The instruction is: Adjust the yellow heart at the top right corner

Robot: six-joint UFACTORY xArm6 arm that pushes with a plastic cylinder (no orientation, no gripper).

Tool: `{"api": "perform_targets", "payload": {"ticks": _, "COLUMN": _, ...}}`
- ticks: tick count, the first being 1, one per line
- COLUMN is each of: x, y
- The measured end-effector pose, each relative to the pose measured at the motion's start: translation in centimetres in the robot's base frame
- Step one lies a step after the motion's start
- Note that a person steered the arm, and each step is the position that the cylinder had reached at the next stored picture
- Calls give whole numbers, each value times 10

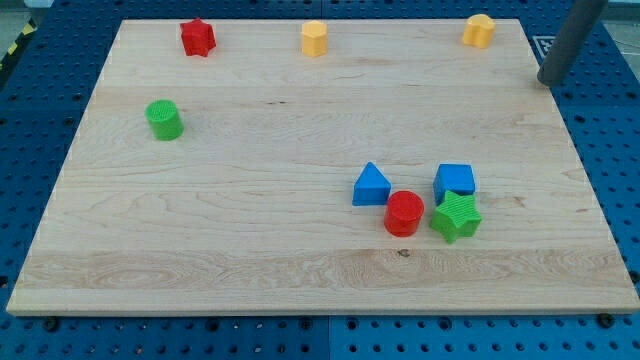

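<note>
The yellow heart point(479, 31) sits near the wooden board's top right corner. My tip point(548, 81) is at the end of the dark rod at the view's right, just off the board's right edge, to the right of and below the heart, apart from it. A yellow hexagon-like block point(315, 38) sits at the top middle.
A red star point(197, 38) is at the top left and a green cylinder point(163, 119) at the left. A blue triangle point(371, 186), red cylinder point(404, 213), blue cube point(455, 181) and green star point(456, 216) cluster at the lower right. The board's edge point(560, 120) borders a blue pegboard.
</note>
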State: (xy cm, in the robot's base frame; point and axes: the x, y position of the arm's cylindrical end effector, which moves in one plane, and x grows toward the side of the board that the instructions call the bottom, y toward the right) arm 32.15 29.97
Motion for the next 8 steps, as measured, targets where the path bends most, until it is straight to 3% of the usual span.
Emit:
{"api": "perform_targets", "payload": {"ticks": 5, "x": -54, "y": 23}}
{"api": "perform_targets", "payload": {"ticks": 6, "x": -97, "y": 21}}
{"api": "perform_targets", "payload": {"ticks": 8, "x": -126, "y": -110}}
